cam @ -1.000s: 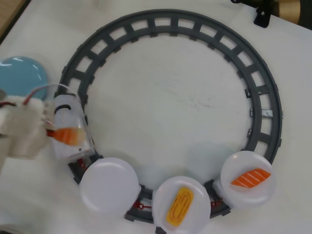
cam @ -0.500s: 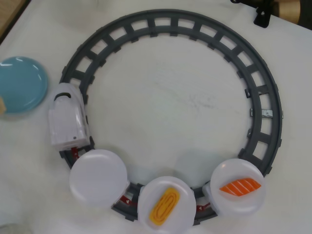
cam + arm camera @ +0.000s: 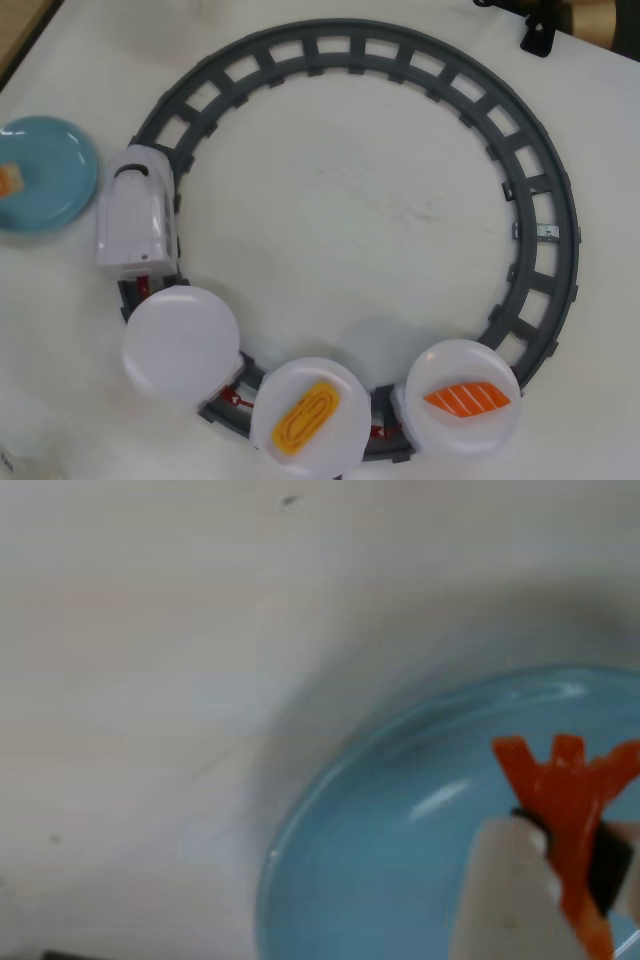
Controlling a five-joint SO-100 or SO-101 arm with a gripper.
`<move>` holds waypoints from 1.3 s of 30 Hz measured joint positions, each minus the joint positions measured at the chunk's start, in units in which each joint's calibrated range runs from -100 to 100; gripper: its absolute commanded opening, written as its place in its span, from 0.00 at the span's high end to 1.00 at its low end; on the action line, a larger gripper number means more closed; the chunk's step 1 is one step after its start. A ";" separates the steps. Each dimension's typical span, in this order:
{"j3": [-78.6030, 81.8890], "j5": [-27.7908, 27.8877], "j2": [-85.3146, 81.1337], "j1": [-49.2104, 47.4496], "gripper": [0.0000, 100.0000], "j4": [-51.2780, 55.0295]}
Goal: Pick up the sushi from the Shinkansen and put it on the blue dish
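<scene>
Nearest my wrist camera, the gripper (image 3: 570,875) was clamped on the sushi (image 3: 562,800), its pale finger (image 3: 505,890) and a dark pad pressing either side of the orange body, the red forked tail pointing up. Right behind it lay the blue dish (image 3: 400,840) on the white table (image 3: 150,680). From overhead, I saw the dish at the left edge with an orange bit at its rim, the Shinkansen (image 3: 135,215) just beside it on the grey track (image 3: 540,220), trailing an empty white plate (image 3: 180,343), then the egg piece (image 3: 305,417) and salmon slab (image 3: 468,400).
</scene>
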 measured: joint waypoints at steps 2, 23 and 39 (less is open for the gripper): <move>-3.48 0.00 3.04 0.00 0.97 0.00; -21.59 0.00 20.50 6.95 0.84 0.00; -23.15 0.00 9.19 5.39 0.72 7.48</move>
